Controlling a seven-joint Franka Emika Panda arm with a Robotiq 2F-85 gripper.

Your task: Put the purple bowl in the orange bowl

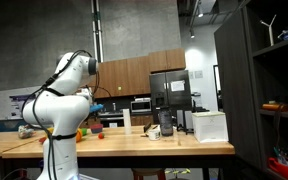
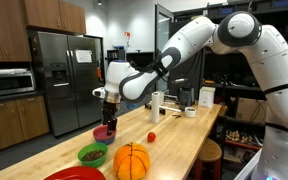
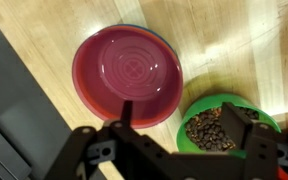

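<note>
The purple bowl (image 3: 127, 72) is magenta, empty and upright on the wooden table; it also shows in an exterior view (image 2: 105, 132). My gripper (image 3: 181, 122) is open and hovers just above it (image 2: 108, 112). One finger is over the bowl's near rim and the other is over the green bowl beside it. Nothing is held. The orange bowl (image 2: 132, 161) looks round and ribbed. It stands nearer the camera on the table, past the green bowl, and is out of the wrist view.
A green bowl (image 3: 222, 125) of dark brown pellets sits right beside the purple bowl (image 2: 92, 154). A red dish (image 2: 74, 175) lies at the table's near end. A tiny red object (image 2: 151, 136) lies mid-table. White cups (image 2: 159, 104) stand farther along.
</note>
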